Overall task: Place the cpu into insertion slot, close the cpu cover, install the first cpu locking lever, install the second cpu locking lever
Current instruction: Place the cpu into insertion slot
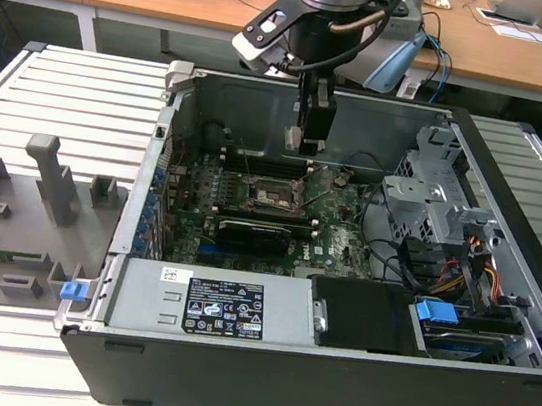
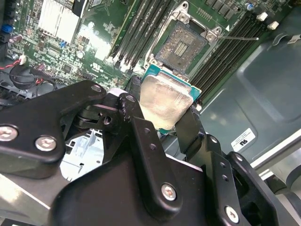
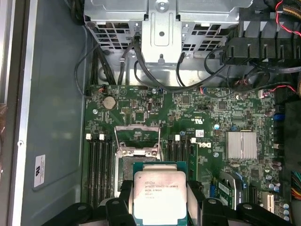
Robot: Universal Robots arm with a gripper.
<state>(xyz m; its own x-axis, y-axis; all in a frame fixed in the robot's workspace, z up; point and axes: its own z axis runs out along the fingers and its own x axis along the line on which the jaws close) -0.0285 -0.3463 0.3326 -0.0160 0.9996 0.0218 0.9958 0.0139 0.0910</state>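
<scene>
Cpu (image 3: 159,194) pinched between the fingers of the pincer (image 1: 305,145)
It hangs just above the insertion slot (image 2: 183,44), apart from it, inside the open computer case (image 1: 326,383); the slot's contacts lie bare.

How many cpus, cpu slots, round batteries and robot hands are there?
cpu: 1
slot: 1
battery: 1
hand: 1
Total: 4
</scene>
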